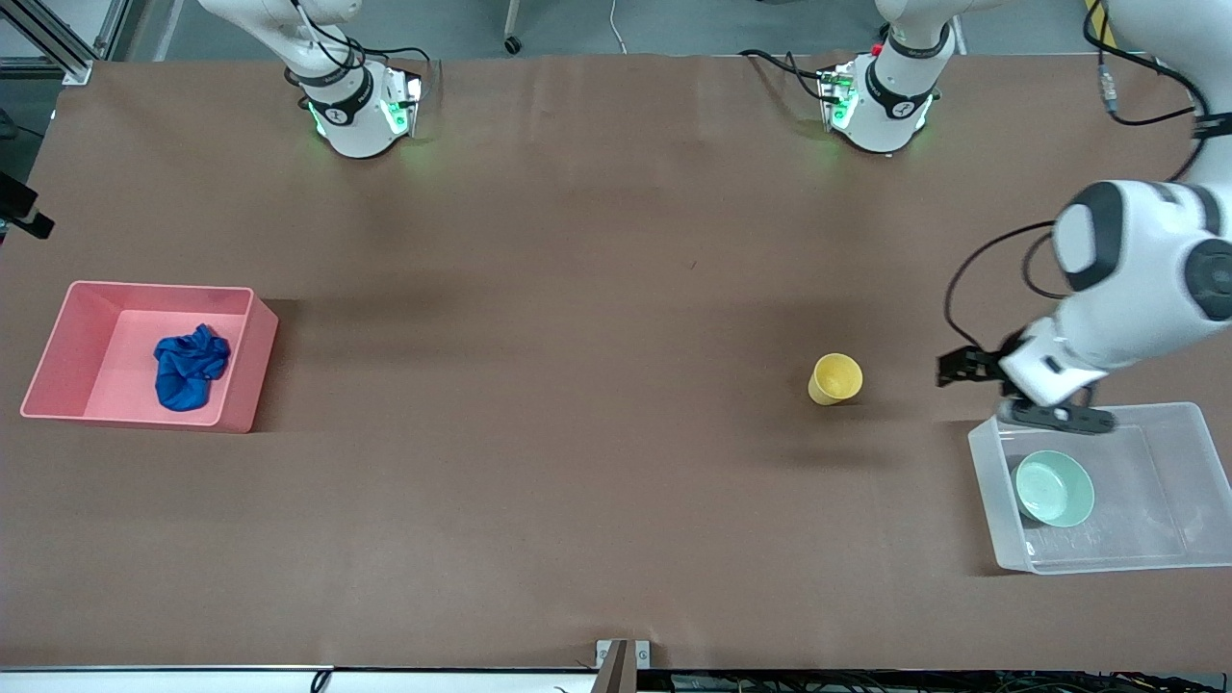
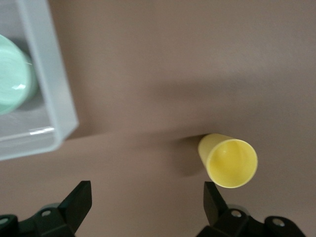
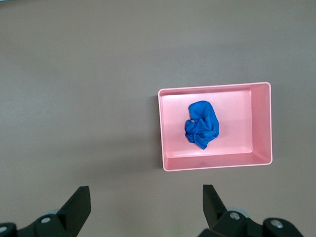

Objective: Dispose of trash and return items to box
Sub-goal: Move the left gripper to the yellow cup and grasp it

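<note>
Nearest the front camera, the mint bowl (image 1: 1055,489) sits inside the clear box (image 1: 1176,553) at the left arm's end of the table. The left gripper (image 2: 147,202) hangs empty, fingers spread wide, over bare table between the box's corner and the yellow cup (image 1: 834,378), which stands well apart from the box. The blue trash (image 1: 191,366) lies in the pink bin (image 1: 67,322) at the right arm's end. The right gripper (image 3: 146,203) waits high above the table near that bin, fingers parted.

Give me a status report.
Left gripper open beside yellow cup. Right gripper open, high beside pink bin. Blue wad binned, bowl in clear box.
</note>
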`<control>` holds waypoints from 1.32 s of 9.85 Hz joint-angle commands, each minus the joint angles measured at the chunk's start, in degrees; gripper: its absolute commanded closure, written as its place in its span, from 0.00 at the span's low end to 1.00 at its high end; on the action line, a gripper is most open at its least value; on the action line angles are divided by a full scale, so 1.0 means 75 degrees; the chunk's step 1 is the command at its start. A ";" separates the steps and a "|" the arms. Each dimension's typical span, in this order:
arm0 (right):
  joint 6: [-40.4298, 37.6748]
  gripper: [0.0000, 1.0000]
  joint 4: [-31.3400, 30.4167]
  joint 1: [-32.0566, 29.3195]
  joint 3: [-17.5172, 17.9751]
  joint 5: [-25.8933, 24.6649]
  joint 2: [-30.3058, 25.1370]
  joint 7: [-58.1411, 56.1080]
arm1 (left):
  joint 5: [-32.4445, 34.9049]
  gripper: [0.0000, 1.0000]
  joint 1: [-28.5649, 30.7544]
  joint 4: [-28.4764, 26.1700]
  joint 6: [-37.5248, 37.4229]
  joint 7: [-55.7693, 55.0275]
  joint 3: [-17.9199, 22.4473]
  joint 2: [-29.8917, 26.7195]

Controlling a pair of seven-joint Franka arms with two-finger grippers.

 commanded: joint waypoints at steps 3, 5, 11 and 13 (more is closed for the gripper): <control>-0.0088 0.00 0.0212 -0.0051 0.0065 0.0076 0.0099 0.0036 | 0.0077 0.00 -0.0213 -0.1559 0.2315 -0.0772 -0.0380 0.0403; -0.0088 0.00 0.0212 -0.0040 0.0053 0.0053 0.0099 0.0013 | 0.0171 0.00 -0.0437 -0.1583 0.2879 -0.0985 -0.0368 0.0884; -0.0088 0.00 0.0212 -0.0040 0.0053 0.0053 0.0099 -0.0046 | 0.0943 1.00 -0.0485 -0.1513 0.3374 -0.1126 -0.0344 0.1577; -0.0088 0.00 0.0200 -0.0040 0.0053 0.0064 0.0099 -0.0046 | 0.0944 1.00 -0.0415 -0.1513 0.3316 -0.1114 -0.0356 0.1321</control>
